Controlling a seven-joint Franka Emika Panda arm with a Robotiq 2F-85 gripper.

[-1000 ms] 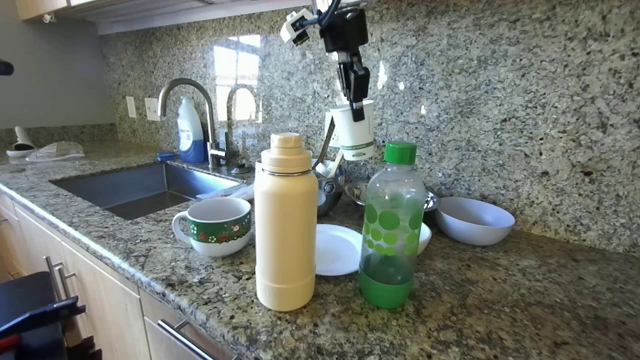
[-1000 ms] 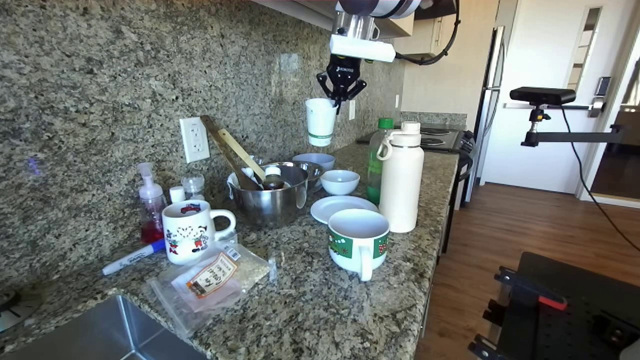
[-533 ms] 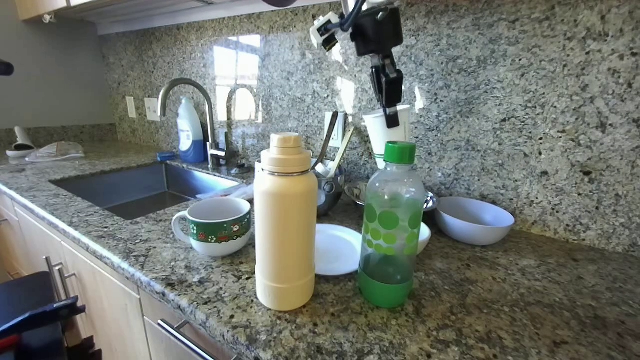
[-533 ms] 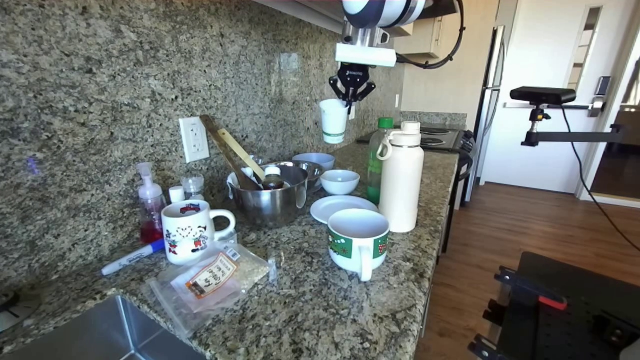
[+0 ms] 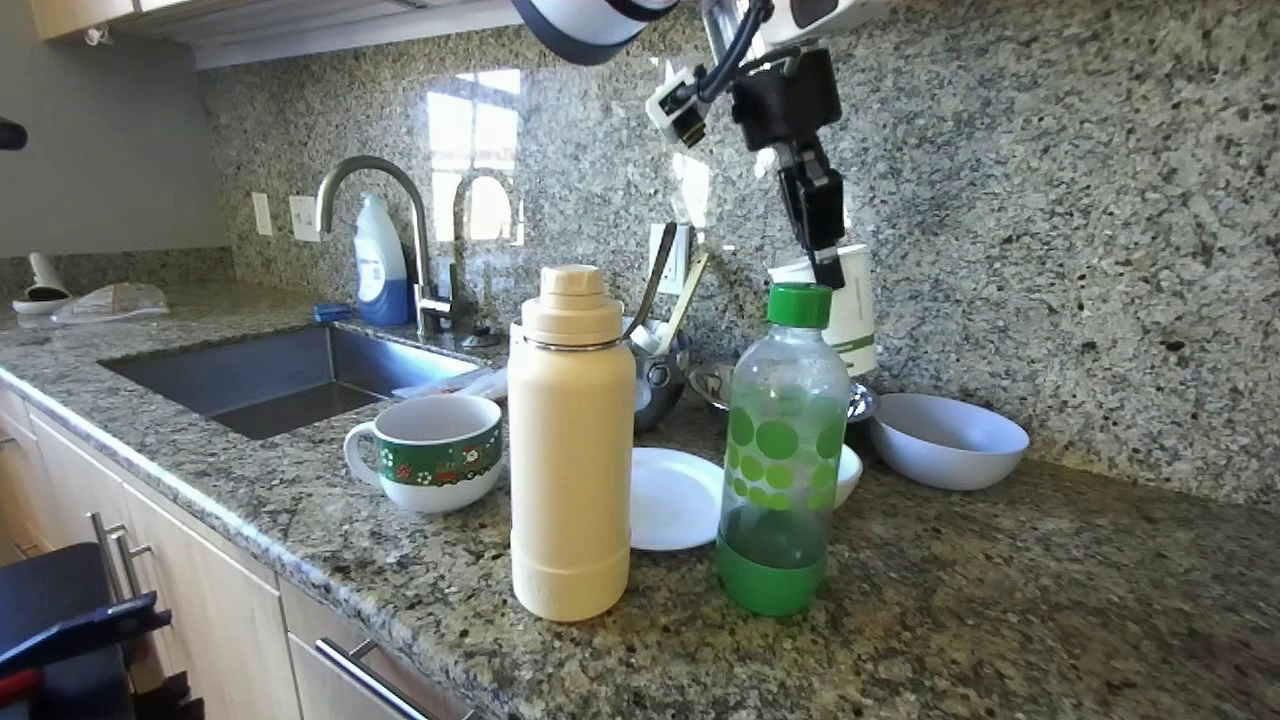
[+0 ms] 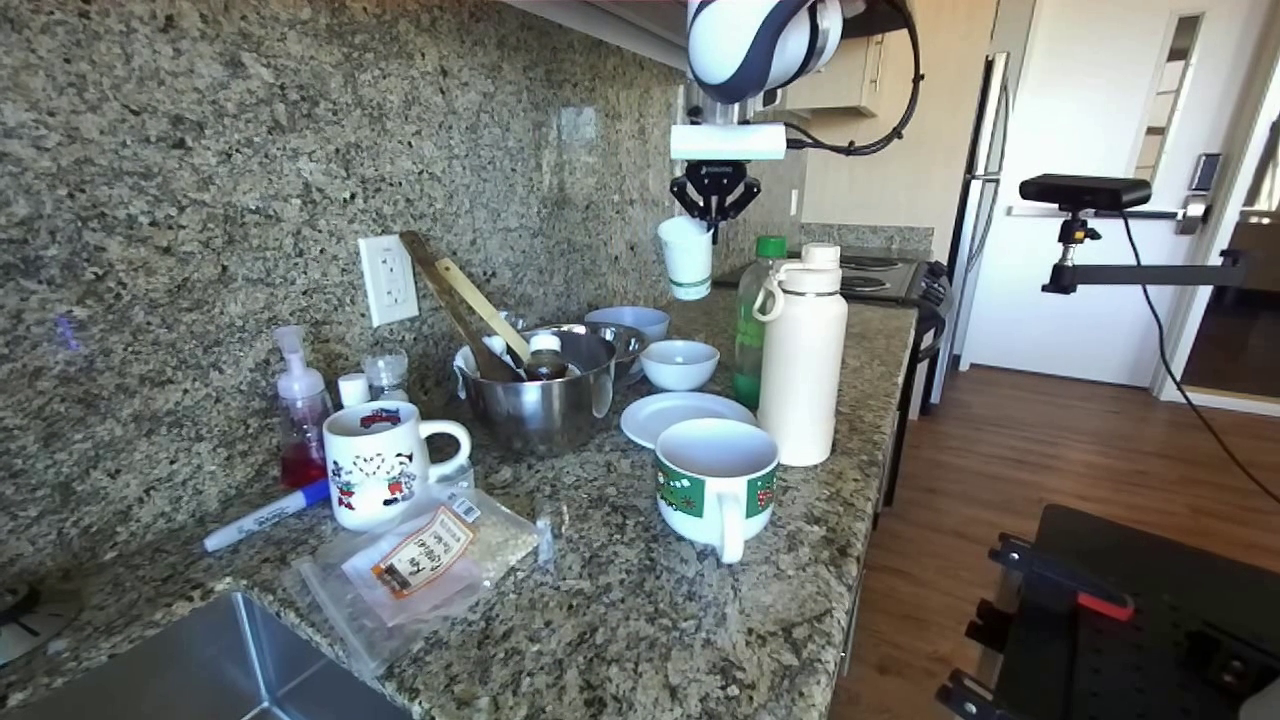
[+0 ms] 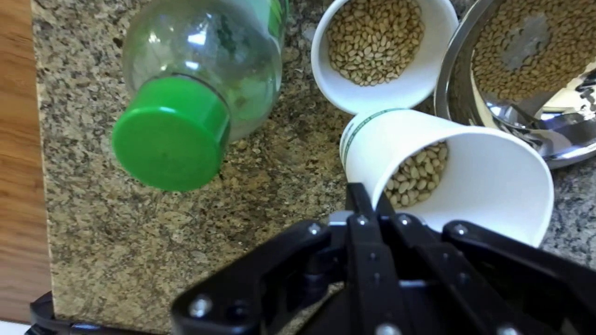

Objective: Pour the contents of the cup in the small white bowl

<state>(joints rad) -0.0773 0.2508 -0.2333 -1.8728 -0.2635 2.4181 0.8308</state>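
Pinching the cup [image 7: 470, 172] at its rim, the gripper [image 7: 371, 200] is clamped with only the thin wall between its tips, a hold that probably serves to leave the mouth free for pouring. Seen from the wrist, the cup spreads from 12 to 3 o'clock of that pinch, base towards 12, and its grains [image 7: 414, 177] lie at the bottom, presumably because the tilt is slight; both exterior views show it mouth up, clear of the counter [image 7: 139, 260]. The small white bowl [image 7: 419, 79] sits at 12 o'clock, just past the cup's base in the wrist view, with grains in it too. Since the base, not the mouth, points that way, I judge the cup must turn before anything lands there. The green-capped bottle [image 7: 170, 135] at 10 o'clock and the metal bowl [image 7: 458, 88] between 1 and 2 likely limit how it can swing, and a one-wall pinch could let it pivot.
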